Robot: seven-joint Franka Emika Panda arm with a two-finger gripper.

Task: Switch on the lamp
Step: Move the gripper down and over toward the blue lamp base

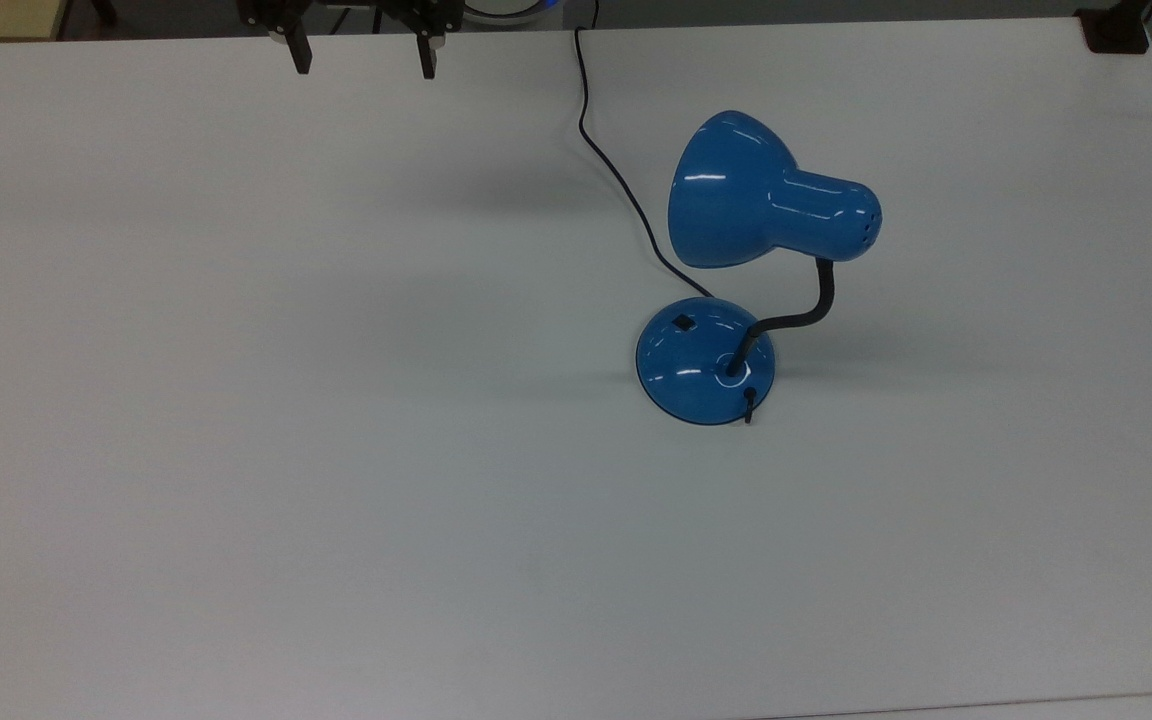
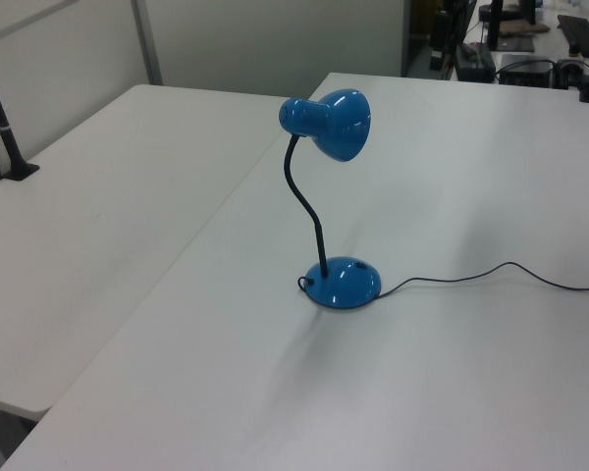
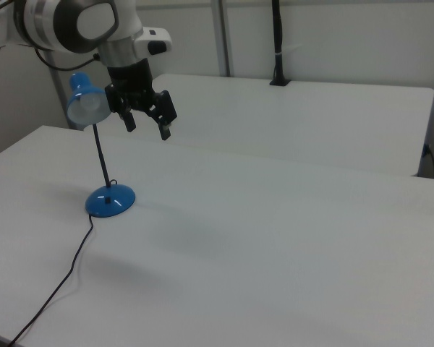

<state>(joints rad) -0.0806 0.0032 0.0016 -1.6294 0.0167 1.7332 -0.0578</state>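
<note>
The lamp point(image 1: 771, 195) is glossy blue, with a bell-shaped shade, a black gooseneck point(image 1: 806, 315) and a round domed base point(image 1: 676, 370). A small black switch point(image 1: 682, 322) sits on the base's upper left in the top view. Its black cord point(image 1: 616, 170) runs off toward the table's far edge. In the left view the lamp point(image 2: 326, 123) stands mid-table on its base point(image 2: 344, 284). In the right view the lamp point(image 3: 85, 101) is at the left, base point(image 3: 110, 202) below. My gripper point(image 1: 363, 62) hangs open high above the table, well away from the lamp; in the right view the gripper point(image 3: 147, 128) is beside the shade.
The white table point(image 1: 336, 450) has wide bare surface all round the lamp. A second white table point(image 2: 98, 226) adjoins it. A black clamp post point(image 3: 278, 43) stands on the far table. Desks with equipment point(image 2: 510, 49) lie beyond.
</note>
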